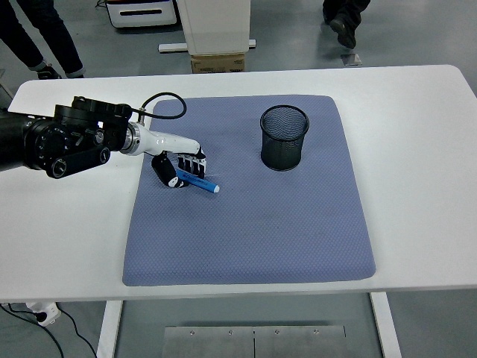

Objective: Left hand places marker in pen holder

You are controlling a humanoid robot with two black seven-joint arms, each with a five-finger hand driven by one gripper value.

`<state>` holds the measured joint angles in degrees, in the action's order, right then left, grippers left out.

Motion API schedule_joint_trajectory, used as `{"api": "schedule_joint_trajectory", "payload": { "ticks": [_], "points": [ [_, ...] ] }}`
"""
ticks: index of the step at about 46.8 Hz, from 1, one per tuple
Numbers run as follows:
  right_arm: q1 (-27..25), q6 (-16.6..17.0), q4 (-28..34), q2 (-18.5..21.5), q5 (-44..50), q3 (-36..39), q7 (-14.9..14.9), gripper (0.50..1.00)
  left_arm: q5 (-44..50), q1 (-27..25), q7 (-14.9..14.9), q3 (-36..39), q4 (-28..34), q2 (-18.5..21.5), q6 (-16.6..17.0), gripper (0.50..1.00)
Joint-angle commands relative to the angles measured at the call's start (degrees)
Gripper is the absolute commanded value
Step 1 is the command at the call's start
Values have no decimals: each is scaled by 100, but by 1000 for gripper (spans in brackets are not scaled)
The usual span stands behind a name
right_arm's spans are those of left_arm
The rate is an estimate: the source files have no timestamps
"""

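Note:
A blue marker (pixel 200 181) with a white tip lies at a slant over the left part of the purple-grey mat (pixel 253 224). My left hand (pixel 181 168) is curled around its left end, thumb and fingers closed on it; the tip points down to the right. A black mesh pen holder (pixel 284 137) stands upright on the mat's far right part, well to the right of the hand. The right arm is out of view.
The mat covers the middle of the white table (pixel 417 149). A black cable (pixel 160 98) loops above my left wrist. People's legs (pixel 45 37) and a white cabinet base (pixel 216 30) stand beyond the far edge.

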<state>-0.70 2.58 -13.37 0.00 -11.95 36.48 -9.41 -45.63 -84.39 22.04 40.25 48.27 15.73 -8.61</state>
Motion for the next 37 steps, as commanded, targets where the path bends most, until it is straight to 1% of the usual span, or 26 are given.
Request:
{"api": "schedule_joint_trajectory", "payload": {
  "ticks": [1, 8, 33, 37],
  "points": [
    [0, -3, 1, 0, 0, 0, 0, 1000, 1, -7, -7, 0, -2, 0, -1, 511],
    [0, -3, 1, 0, 0, 0, 0, 1000, 10, 1, -7, 0, -2, 0, -1, 500],
    [0, -3, 1, 0, 0, 0, 0, 1000, 89, -7, 2, -9, -2, 0, 8, 500],
    [0, -3, 1, 0, 0, 0, 0, 1000, 98, -7, 2, -9, 7, 0, 8, 514]
  ]
}}
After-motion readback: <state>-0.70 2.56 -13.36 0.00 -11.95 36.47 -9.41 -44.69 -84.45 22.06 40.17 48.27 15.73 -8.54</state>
